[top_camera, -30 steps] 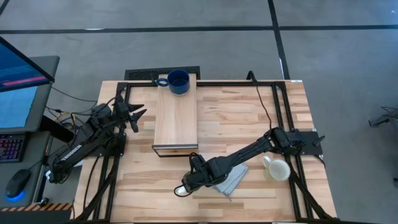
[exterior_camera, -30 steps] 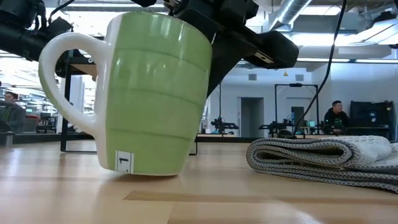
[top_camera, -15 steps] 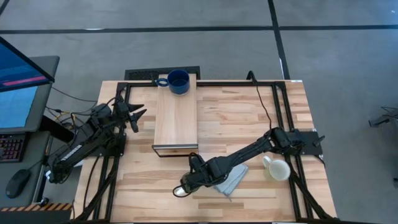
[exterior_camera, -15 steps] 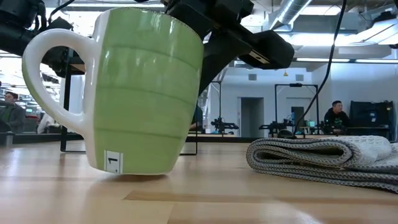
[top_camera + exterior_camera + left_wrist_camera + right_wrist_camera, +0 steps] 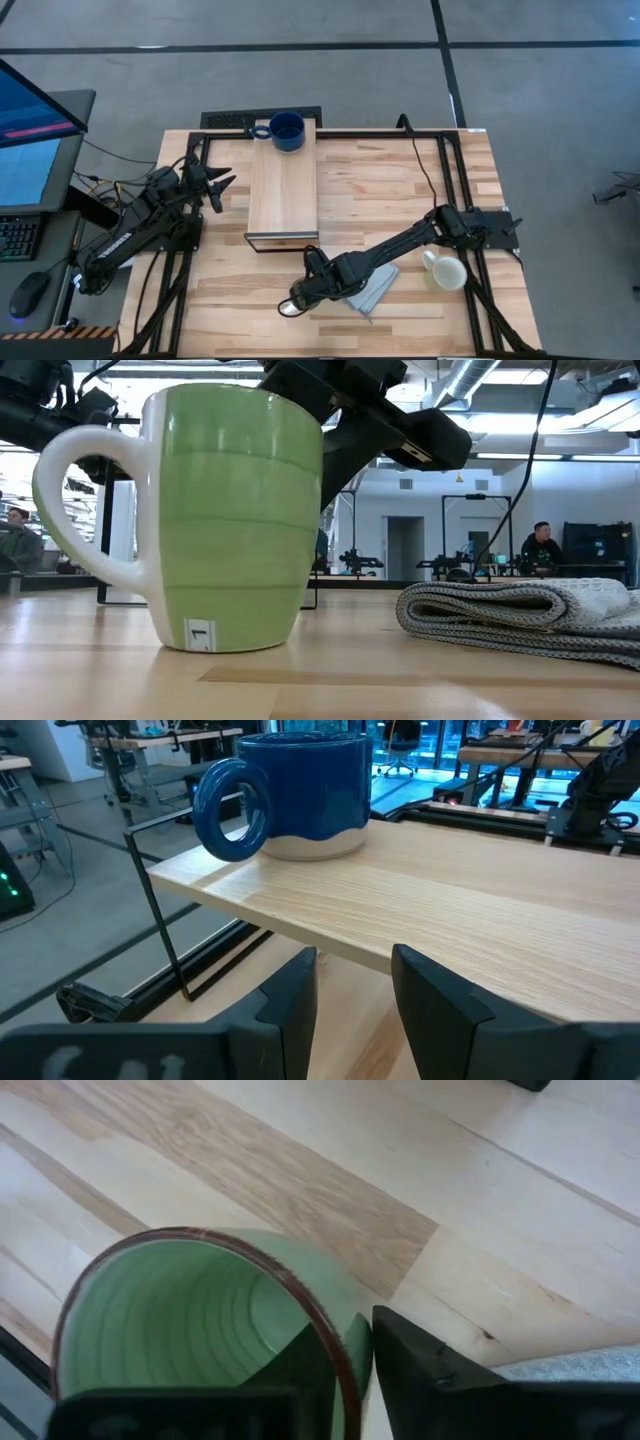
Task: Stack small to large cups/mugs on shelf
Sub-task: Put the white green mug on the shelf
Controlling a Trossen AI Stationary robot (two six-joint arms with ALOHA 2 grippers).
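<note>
Green mug point(image 5: 225, 520) upright on tabletop point(image 5: 400, 190), near front edge, base flat on wood, handle to the side. Small label w/ a digit low on its wall. Right tool point(image 5: 345, 1355) at mug's rim: one finger inside, one outside, rim between them, jaws narrow. Cannot tell if still squeezing or already slack. Folded grey cloth point(image 5: 520, 615) just beside the mug, partly under right arm in high view.

White mug point(image 5: 446, 272) upright near right edge of tabletop, well apart from green one.

Blue mug point(image 5: 290, 790) upright on far end of shelf point(image 5: 283, 195), handle toward left side. Nothing else on shelf top.

Left tool point(image 5: 350, 995) beside shelf's left side, above the tabletop, jaws narrow, holding nothing, pointed at blue mug.

Person point(image 5: 540, 545) seated far in room behind.
</note>
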